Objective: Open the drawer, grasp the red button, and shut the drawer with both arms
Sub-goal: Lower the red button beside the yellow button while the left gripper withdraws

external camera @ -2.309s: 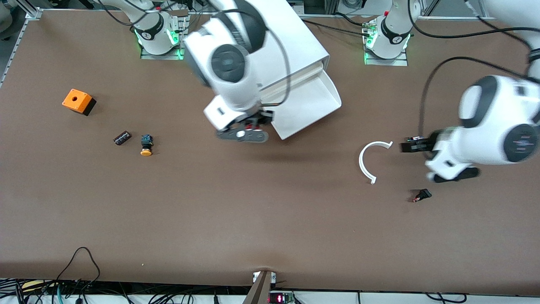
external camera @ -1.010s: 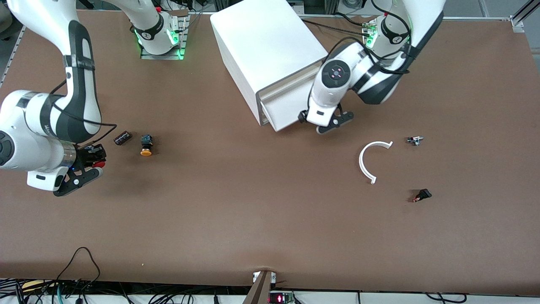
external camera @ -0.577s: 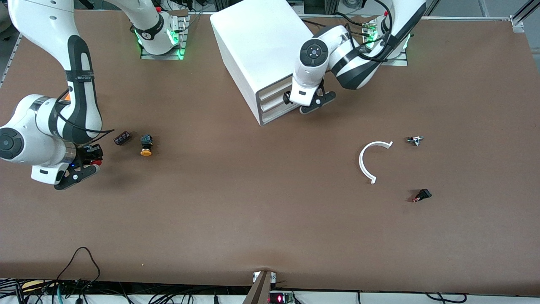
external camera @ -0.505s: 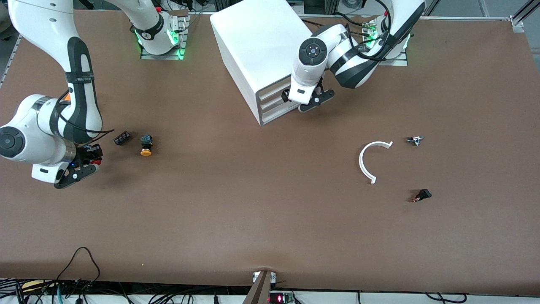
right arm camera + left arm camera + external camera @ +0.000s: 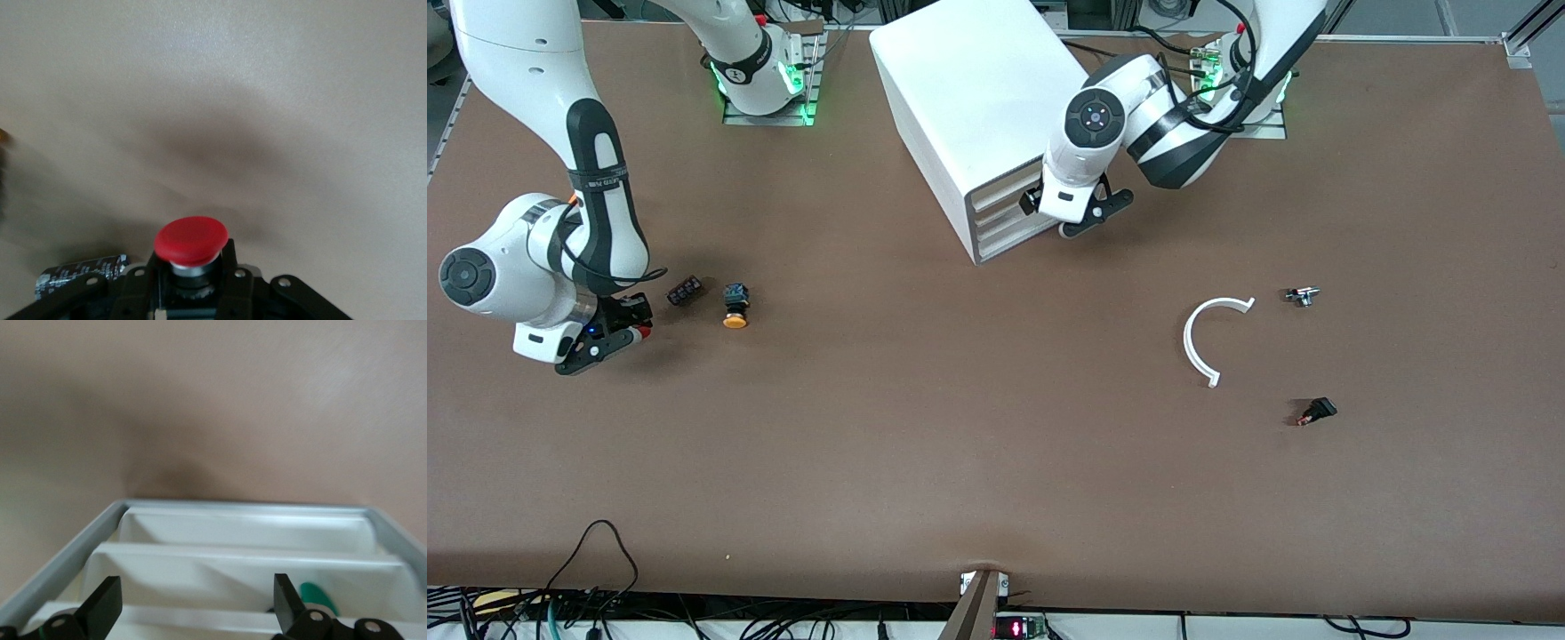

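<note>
The button (image 5: 191,241) sits clamped in the right gripper (image 5: 605,336) over the table's right-arm end. The drawer (image 5: 1009,211) looks shut, I think; the left gripper (image 5: 1069,213), fingers spread, should withdraw.

Even, bright overhead light falls on the brown tabletop (image 5: 960,427), which shows a pale sheen nearer the camera than the white cabinet (image 5: 987,107). Soft, faint shadows lie under both arms. The cabinet's top is nearly blown out. Green lamps glow at the arm bases. Both wrist views are hazy, with a soft dark shadow on the tabletop.
</note>
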`<control>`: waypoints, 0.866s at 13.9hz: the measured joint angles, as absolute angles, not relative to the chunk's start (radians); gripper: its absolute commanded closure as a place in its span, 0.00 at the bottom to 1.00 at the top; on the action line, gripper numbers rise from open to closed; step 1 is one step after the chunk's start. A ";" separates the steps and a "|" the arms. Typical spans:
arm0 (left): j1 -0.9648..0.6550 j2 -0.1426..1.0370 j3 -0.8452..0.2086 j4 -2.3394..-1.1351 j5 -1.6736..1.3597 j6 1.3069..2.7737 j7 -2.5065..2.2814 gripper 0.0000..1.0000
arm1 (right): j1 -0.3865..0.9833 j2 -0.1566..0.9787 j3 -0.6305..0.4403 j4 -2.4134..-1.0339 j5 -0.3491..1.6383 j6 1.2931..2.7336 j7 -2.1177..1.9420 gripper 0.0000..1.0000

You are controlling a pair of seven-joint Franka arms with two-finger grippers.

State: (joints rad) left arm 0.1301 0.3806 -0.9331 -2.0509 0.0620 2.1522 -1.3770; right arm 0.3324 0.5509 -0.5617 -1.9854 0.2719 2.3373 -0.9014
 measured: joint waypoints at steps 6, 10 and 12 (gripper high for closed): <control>0.294 0.390 -0.841 -1.913 0.067 2.081 -0.951 0.00 | 0.340 0.542 -0.557 -1.969 0.303 2.332 -0.901 0.08; 0.358 0.385 -0.783 -1.845 0.079 1.971 -0.706 0.00 | 0.392 0.490 -0.553 -1.867 0.308 2.186 -0.786 0.05; 0.324 0.355 -0.643 -1.808 0.078 1.918 -0.517 0.00 | 0.449 0.468 -0.559 -1.793 0.292 2.071 -0.661 0.05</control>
State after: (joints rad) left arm 0.3241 0.3553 -0.6429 -1.8081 0.0783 1.9181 -0.5174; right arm 0.4491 0.4675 -0.5587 -1.7929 0.2920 2.0715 -0.6612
